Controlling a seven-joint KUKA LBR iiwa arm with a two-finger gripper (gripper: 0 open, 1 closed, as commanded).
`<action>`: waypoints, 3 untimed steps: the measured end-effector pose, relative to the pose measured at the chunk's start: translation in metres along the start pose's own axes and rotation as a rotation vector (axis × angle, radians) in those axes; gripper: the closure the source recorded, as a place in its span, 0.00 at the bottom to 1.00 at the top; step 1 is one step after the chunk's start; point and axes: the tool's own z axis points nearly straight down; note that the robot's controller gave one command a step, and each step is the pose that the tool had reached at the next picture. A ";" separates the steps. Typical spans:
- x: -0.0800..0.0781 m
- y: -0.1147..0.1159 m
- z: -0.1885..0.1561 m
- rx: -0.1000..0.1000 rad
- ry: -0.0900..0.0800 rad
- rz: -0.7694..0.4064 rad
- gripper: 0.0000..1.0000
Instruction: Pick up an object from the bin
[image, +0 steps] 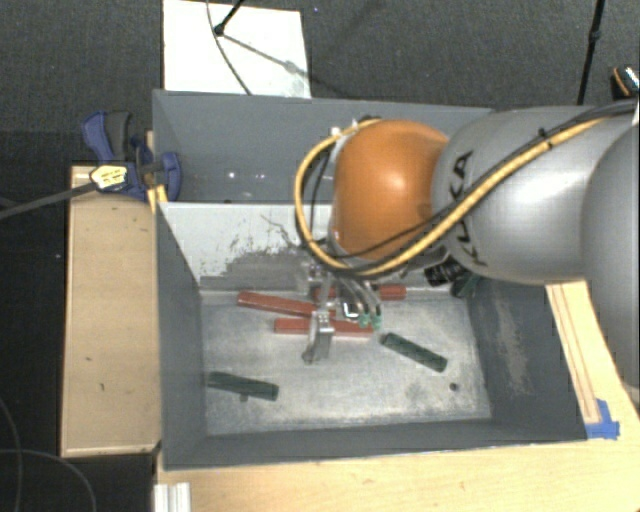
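Keep the gripper (clenched or released: cannot tell) centred low on the crossed red-brown sticks mid-bin, steer clear of the dark green bar at 4 o'clock, then lift straight up.

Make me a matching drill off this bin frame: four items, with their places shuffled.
Things:
1. sticks
2. left bar
3. right bar
4. pincer

Places:
A. alone, dark green, near the front wall of the bin
B. low over the red-brown pile
C. dark green, slanted, just right of the pincer
D. red-brown, lying across each other mid-bin

Pairs: 1-D, 2-A, 3-C, 4-B
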 end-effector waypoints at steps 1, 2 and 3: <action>-0.027 -0.014 0.117 0.000 -0.003 0.177 0.00; -0.028 -0.025 0.083 -0.004 -0.012 0.417 0.00; -0.031 -0.016 0.082 -0.004 -0.012 0.559 0.00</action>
